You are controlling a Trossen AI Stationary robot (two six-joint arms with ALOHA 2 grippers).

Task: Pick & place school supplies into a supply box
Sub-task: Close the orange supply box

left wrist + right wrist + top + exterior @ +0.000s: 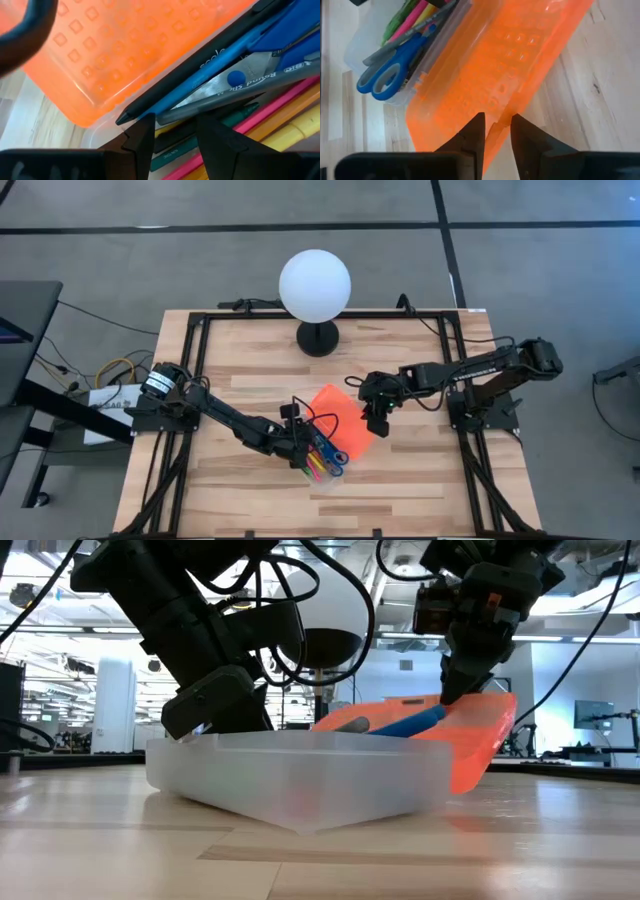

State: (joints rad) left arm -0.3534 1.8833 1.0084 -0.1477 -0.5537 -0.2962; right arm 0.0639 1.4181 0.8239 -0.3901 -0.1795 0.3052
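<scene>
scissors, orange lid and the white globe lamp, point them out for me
scissors (382, 80): right wrist view, on a blue handle loop.
orange lid (510, 65): right wrist view, on the middle of its patterned panel.
white globe lamp (315, 283): high view, on the centre of the globe.

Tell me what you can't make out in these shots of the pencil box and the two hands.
- Box contents, low view: the frosted wall of the supply box hides most of them.
- Supply count, high view: the pens are too small, partly under the left hand.
- Right hand, right wrist view: at the rim of the orange lid; a firm grip cannot be confirmed.
- Scissors, left wrist view: cut off by the frame edge.
</scene>
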